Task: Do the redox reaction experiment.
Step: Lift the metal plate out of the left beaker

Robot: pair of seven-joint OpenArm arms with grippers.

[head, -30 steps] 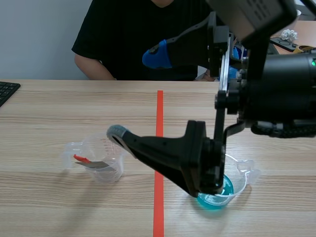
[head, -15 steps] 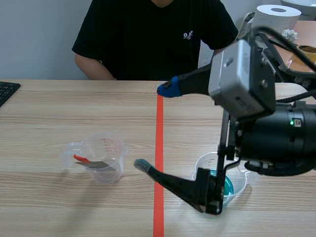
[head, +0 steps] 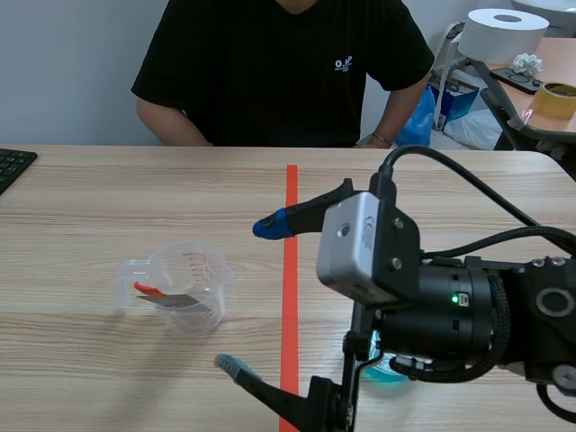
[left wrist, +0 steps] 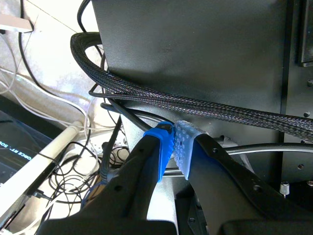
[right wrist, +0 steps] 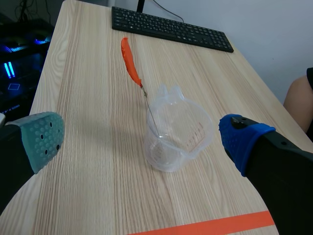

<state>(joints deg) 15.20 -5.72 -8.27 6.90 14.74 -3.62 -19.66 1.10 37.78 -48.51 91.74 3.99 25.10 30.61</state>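
Observation:
A clear measuring cup (head: 186,286) stands left of the tape line, with an orange-handled metal tool (head: 155,292) leaning in it. In the right wrist view the same cup (right wrist: 178,129) and tool (right wrist: 131,63) lie ahead of my right gripper (right wrist: 143,139), which is open. From the scene view, the right gripper (head: 248,295) points left toward the cup, a short way from it. A cup of blue liquid (head: 382,369) is mostly hidden behind the right arm. My left gripper (left wrist: 173,147) is shut on nothing, off the table, facing cables and a black box.
A person in a black shirt (head: 279,63) sits across the table. A keyboard (head: 13,166) lies at the far left edge, also seen as the keyboard (right wrist: 171,29) beyond the cup. An orange-red tape line (head: 290,270) runs down the middle. A paper roll (head: 502,31) stands behind.
The right arm has dropped lower, hiding most of the blue cup. Its fingers stay open. The clear cup and tool have not moved.

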